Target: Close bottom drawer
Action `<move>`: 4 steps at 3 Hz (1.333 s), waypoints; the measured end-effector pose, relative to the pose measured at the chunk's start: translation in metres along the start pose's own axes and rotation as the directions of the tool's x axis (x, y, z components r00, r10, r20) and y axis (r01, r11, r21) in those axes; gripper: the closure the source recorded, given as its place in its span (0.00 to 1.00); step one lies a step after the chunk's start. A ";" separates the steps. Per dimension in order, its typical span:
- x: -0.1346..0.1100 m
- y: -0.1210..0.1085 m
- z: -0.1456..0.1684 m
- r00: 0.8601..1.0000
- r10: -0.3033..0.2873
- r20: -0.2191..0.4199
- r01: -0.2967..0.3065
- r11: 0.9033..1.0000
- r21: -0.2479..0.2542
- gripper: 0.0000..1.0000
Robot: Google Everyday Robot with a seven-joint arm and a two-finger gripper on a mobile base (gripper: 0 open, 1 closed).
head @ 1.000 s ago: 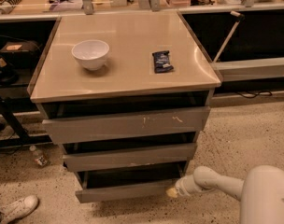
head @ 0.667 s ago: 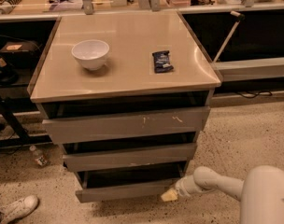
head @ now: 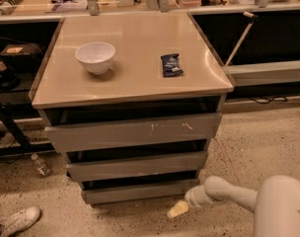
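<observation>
Well above the low-hanging gripper (head: 178, 210), the smooth beige cabinet top (head: 140, 80) carries a round white bowl (head: 95, 57) up to its left and a dark blue rectangular packet (head: 171, 64) nearly straight above.

Round white ceramic bowl (head: 95, 57) sits on the beige flat-topped counter (head: 140, 38), toward its left edge. Dark blue foil snack packet (head: 171, 64) lies toward the right edge, well apart from it. Grey metal bottom drawer (head: 140, 191) is lowest, under the counter's front edge. Tool (head: 178, 209) is near that drawer's lower right corner, in front of it.
</observation>
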State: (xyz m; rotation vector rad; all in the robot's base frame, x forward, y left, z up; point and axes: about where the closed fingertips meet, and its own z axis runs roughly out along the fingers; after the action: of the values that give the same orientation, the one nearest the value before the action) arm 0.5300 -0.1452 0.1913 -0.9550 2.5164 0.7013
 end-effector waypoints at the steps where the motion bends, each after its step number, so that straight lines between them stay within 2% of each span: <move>1: 0.000 0.000 0.000 1.000 0.000 0.000 0.000 1.000 0.000 0.19; 4: 0.000 0.000 0.000 1.000 0.000 0.000 0.000 1.000 0.000 0.88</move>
State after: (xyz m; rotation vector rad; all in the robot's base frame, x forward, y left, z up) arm 0.5299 -0.1451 0.1912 -0.9550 2.5164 0.7015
